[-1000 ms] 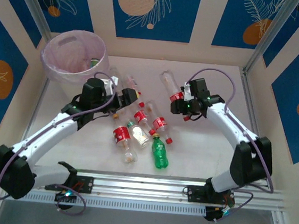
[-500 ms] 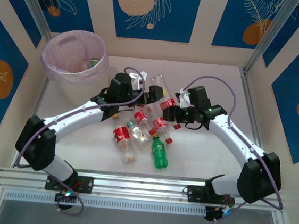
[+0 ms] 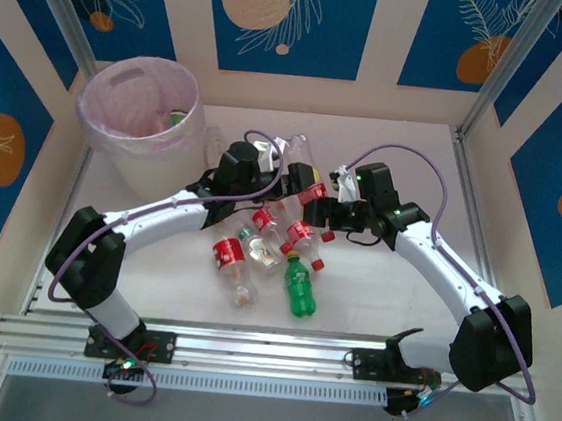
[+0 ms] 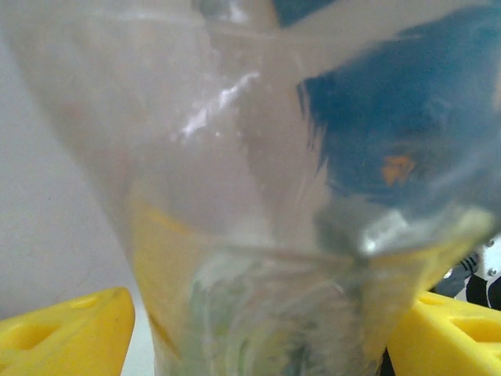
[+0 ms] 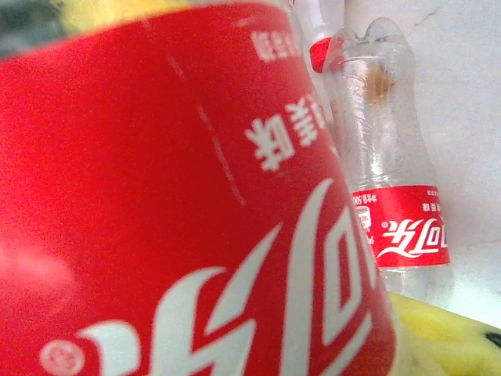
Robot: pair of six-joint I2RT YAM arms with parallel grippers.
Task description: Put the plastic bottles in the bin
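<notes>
Cream walls (image 3: 384,40) closed in three sides, set with deep blue panels (image 3: 281,19) bearing white leaf outlines and orange or peach discs. Slanted metal posts (image 3: 513,64) stood at the far corners. Below, a white table (image 3: 374,281) met a ribbed aluminium rail (image 3: 266,355) at its near edge, all evenly lit.

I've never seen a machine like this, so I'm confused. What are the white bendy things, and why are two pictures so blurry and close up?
Those are two white robot arms bolted at the near edge of the pale table, each ending in a gripper with two yellow fingers. The wide picture comes from a camera above and behind them. The blurry ones come from small cameras on the wrists, so anything near the fingers looks huge. Small clear plastic bottles, mostly red-labelled, and one green bottle lie on the table. A round pale pink bin stands far left. The right gripper holds a clear red-labelled bottle; the left gripper sits astride what seems the same bottle's clear end. Whether it grips, I cannot tell.
</notes>
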